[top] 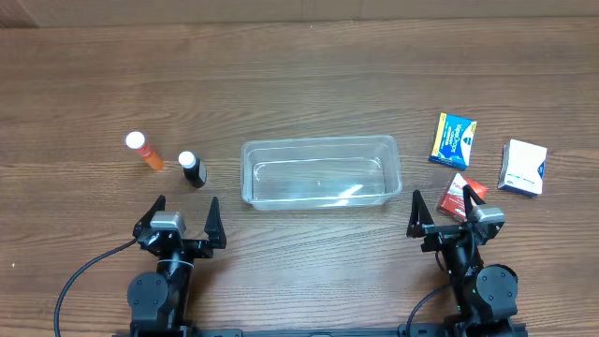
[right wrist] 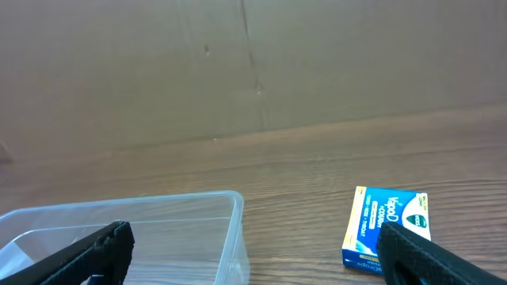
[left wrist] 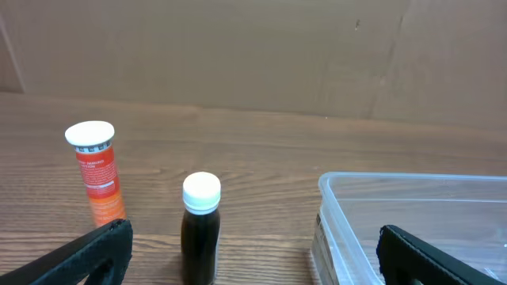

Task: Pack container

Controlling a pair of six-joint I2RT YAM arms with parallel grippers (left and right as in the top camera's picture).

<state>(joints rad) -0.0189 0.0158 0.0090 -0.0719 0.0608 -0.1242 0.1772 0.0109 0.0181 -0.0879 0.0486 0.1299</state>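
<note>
The clear plastic container lies empty at the table's middle; it also shows in the left wrist view and the right wrist view. An orange tube with a white cap and a dark bottle with a white cap stand to its left. A blue box, a red box and a white box lie to its right. My left gripper is open and empty, near the bottle. My right gripper is open and empty, by the red box.
Brown cardboard walls stand behind the wooden table. Black cables run from both arm bases at the front edge.
</note>
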